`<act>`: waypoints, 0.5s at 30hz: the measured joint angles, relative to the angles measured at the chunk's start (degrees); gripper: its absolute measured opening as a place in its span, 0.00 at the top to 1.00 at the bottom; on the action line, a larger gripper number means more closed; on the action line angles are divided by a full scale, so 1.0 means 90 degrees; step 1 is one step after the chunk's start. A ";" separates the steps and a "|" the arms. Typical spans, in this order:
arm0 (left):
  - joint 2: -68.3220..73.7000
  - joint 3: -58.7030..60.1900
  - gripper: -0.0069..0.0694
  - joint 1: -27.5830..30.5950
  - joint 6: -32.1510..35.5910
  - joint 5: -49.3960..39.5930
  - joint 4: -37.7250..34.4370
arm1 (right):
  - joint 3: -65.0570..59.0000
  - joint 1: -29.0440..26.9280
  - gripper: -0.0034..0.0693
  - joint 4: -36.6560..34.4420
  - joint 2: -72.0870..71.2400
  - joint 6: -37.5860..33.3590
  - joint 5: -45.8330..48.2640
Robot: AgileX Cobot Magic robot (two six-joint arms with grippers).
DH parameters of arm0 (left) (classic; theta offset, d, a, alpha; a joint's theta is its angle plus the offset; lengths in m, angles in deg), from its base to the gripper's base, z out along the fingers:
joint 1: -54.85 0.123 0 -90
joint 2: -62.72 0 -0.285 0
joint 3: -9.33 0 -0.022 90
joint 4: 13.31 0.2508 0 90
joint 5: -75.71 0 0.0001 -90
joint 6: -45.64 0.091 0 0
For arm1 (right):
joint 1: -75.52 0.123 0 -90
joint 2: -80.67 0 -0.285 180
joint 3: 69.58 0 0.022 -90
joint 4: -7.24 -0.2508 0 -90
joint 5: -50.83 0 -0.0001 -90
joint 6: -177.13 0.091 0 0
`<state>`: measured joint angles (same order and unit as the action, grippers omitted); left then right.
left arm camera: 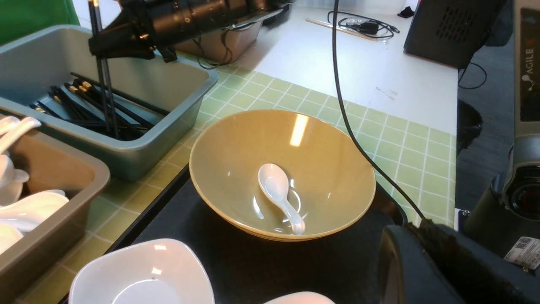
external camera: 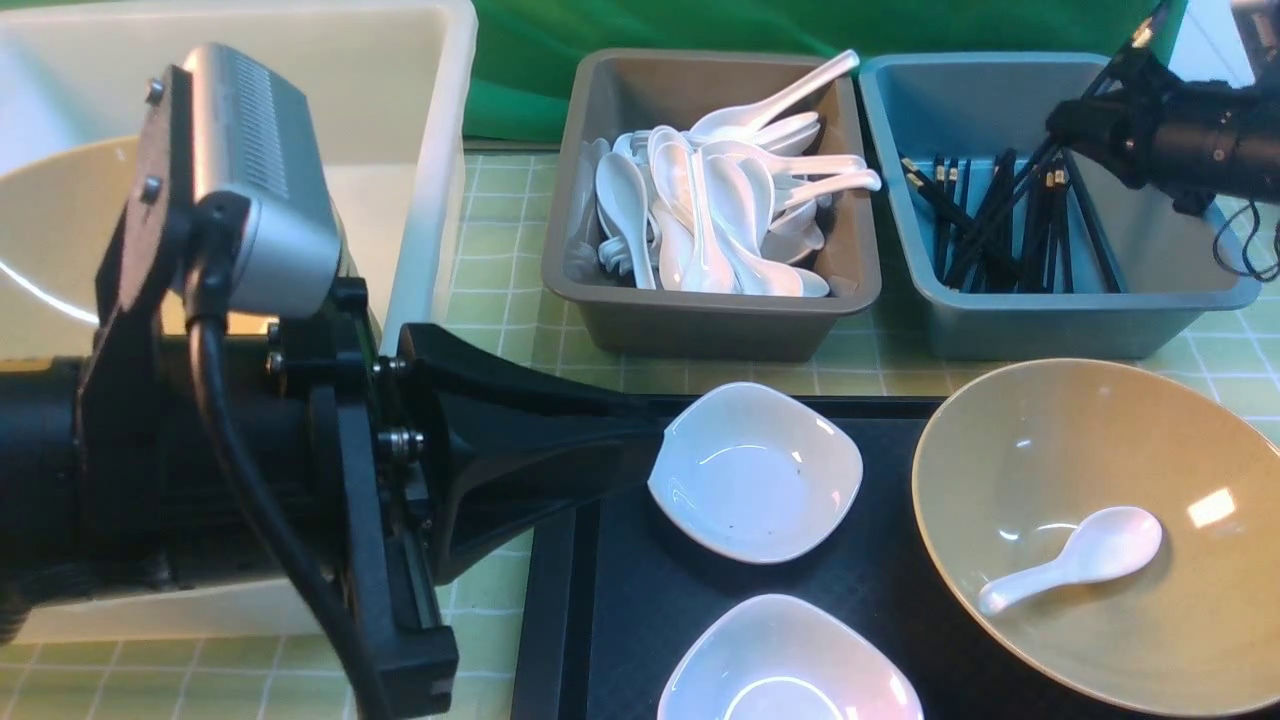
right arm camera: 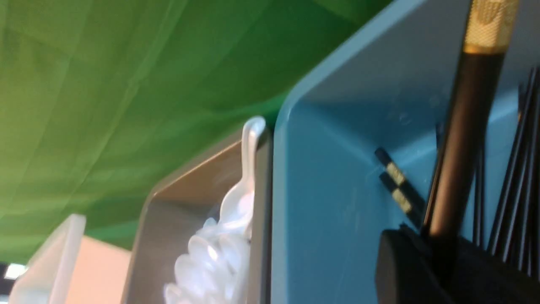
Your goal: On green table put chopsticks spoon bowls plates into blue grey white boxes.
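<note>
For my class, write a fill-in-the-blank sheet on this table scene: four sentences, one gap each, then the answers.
1. The glossy white soup spoon lies alone inside the wide tan-yellow ____ on the black textured tray.
2. The grey-brown plastic box holds a heap of white ____.
3. The thin black chopsticks are in the plastic box coloured ____.
4. On the tray sit ____ small white rounded-square dishes.
Missing words: bowl; spoons; blue; two.
</note>
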<state>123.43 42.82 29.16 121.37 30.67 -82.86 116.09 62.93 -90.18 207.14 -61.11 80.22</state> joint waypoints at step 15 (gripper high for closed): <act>0.0000 0.0000 0.91 0.0000 -0.0401 0.0090 -0.0005 | 0.0062 -0.0085 0.46 0.0334 -0.0078 -0.1977 0.2280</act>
<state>123.43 42.82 29.16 117.75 31.48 -82.91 116.65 62.16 -87.18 206.43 -78.91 100.75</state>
